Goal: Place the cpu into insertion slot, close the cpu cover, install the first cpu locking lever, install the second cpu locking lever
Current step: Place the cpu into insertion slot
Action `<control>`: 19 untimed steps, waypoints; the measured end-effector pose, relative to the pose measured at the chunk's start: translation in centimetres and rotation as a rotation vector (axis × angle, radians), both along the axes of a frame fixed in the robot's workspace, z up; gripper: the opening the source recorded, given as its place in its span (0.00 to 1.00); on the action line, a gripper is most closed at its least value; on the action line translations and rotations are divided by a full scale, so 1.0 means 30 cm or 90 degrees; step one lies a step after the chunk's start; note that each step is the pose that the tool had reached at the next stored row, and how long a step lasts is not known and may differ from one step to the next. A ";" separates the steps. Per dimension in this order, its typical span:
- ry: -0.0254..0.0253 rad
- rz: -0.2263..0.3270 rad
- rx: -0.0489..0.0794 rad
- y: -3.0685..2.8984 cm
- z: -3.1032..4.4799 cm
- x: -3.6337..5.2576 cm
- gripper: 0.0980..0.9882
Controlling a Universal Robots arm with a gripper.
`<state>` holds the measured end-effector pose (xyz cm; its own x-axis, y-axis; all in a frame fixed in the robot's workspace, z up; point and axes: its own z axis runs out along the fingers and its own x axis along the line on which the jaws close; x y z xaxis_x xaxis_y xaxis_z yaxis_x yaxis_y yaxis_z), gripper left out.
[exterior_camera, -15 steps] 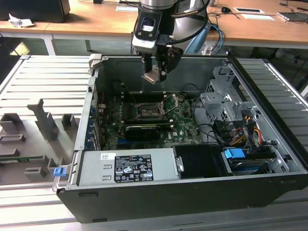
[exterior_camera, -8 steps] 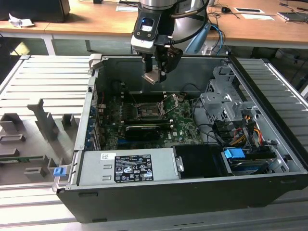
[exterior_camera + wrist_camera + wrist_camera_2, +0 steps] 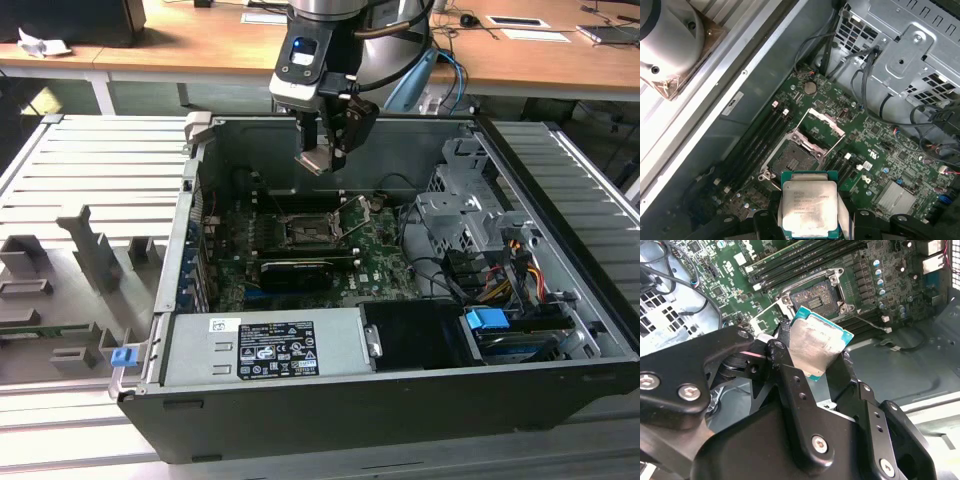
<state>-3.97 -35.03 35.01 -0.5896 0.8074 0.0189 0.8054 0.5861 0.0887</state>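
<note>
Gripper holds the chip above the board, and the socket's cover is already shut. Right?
No. The cover stands open, tilted up beside the empty socket, as the first wrist view shows. The gripper does hold the chip above the board.

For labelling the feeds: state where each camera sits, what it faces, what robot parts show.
Exterior view: off the arm, looking down into the computer case; gripper shows.
First wrist view: on the arm, facing the insertion slot; gripper shows.
Second wrist view: on the arm, facing the same slot; gripper shows.
All three share the gripped cpu.
</note>
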 end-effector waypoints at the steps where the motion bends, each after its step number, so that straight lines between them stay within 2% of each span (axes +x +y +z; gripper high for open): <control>1: 0.0000 -0.002 0.000 0.000 0.000 0.000 0.48; 19: 0.0000 -0.047 0.000 0.000 -0.002 0.000 0.48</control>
<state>-3.97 -35.03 34.94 -0.5291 0.8483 0.0189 0.8460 0.5257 0.0887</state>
